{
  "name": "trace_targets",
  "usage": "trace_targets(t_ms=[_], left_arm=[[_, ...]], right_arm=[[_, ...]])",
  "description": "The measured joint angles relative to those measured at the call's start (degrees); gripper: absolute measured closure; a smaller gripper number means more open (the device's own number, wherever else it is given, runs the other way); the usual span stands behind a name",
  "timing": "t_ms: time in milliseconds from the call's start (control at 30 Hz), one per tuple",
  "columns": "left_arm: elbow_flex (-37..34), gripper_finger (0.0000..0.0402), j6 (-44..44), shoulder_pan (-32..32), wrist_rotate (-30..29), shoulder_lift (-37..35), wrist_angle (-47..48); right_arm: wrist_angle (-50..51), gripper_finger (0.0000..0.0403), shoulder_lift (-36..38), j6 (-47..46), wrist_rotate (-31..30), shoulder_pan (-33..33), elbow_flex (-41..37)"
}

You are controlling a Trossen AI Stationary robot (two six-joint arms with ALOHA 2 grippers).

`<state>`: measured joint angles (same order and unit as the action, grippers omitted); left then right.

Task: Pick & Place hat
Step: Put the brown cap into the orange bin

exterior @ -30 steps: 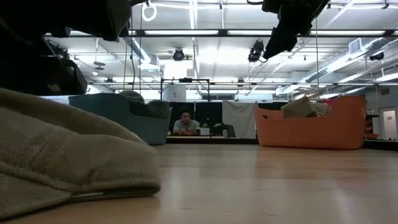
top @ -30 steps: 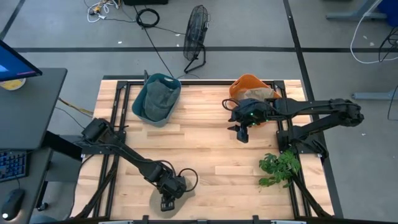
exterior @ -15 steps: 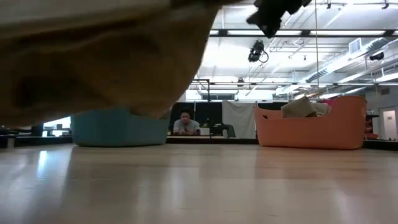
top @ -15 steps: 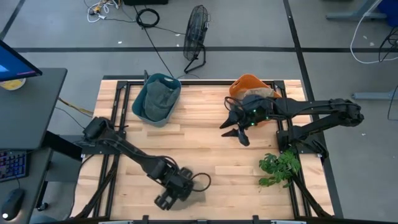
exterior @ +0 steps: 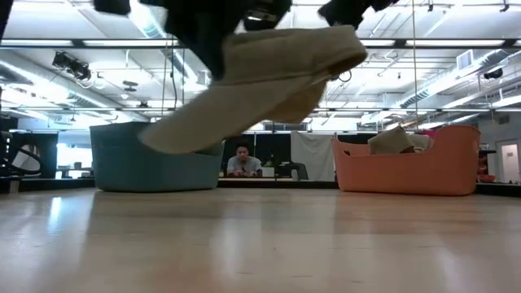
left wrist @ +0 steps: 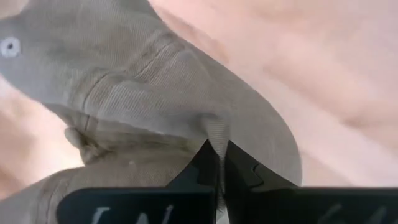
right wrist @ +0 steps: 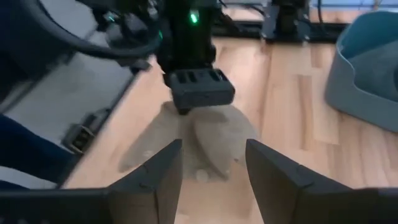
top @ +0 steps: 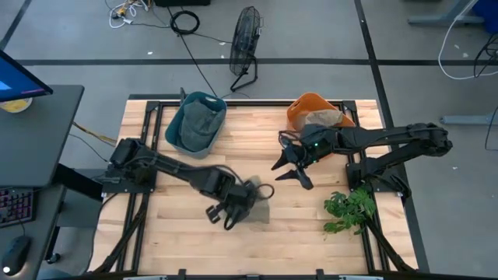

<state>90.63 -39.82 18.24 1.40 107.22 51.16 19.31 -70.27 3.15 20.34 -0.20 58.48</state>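
Left tool (top: pixel 236 208) pinches the hat (top: pixel 255 201) above the table (top: pixel 311 225).

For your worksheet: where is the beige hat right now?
In the high view, the beige hat hangs above mid-table, pinched by the left end effector, between both bins and the front edge.

I see bright, even overhead light from ceiling strips at twelve o'clock in the low view. The hat (exterior: pixel 260 81) blurs; my left wrist view is soft, close-up.
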Motion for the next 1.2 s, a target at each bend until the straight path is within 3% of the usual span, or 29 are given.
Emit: trace_targets(t_ms=[200,433,567,900,1100,1200], left_arm=[[3.6,0.0396,-4.3,-3.2,-1.4,0.0,-0.4],[6.7,0.0397,-2.9,-4.7,-1.2,0.0,-2.0],[6.6,0.0395,-1.9,-4.7,-1.2,0.0,-1.6],[6.5,0.0396,0.2,-4.7,-0.9,0.0,0.2],[6.5,0.0395,0.2,-4.9,5.5,0.0,0.2],[6.5,0.0397,-0.4,-4.9,5.5,0.0,0.0]], right_arm=[[-0.3,0.0224,-5.9,1.8,-4.6,0.3,0.0],[-6.2,0.0224,-11.8,7.7,-9.4,0.3,0.0],[-10.8,0.0224,-12.6,9.5,-9.4,0.3,0.0],[-11.1,0.0224,-12.3,14.1,-8.9,0.8,0.0],[-11.9,0.0224,-12.0,16.0,-9.4,1.7,0.0],[-12.8,0.0224,-12.0,14.6,-9.0,1.7,0.0]])
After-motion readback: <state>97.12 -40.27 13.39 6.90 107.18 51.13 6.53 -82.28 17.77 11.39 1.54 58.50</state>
